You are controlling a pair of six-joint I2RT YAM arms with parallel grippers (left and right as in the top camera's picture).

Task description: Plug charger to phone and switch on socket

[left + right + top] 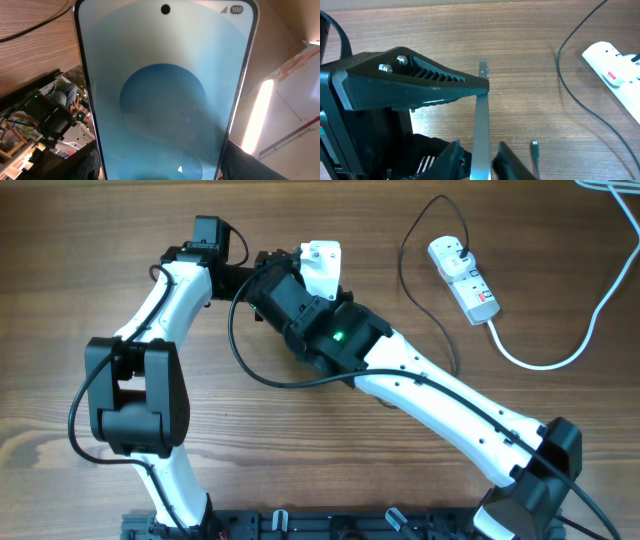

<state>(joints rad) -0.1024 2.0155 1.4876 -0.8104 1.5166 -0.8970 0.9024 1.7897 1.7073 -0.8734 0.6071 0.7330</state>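
The phone (322, 262) is held up off the table, between both arms. In the left wrist view its cyan screen (165, 100) fills the frame, and my left gripper (160, 172) is shut on its long edges. In the right wrist view the phone (481, 115) is edge-on, and my right gripper (480, 150) is closing on its two faces. The charger's metal-tipped connector (535, 146) lies loose on the table just right of my right gripper. Its black cable (403, 265) runs to the white socket (463, 278), which also shows in the right wrist view (615, 65).
The socket's thick white cord (560, 360) curves off to the right edge of the wooden table. The left gripper's black finger (410, 80) sits close beside the phone. The black cable loops across the table between the right arm and the socket.
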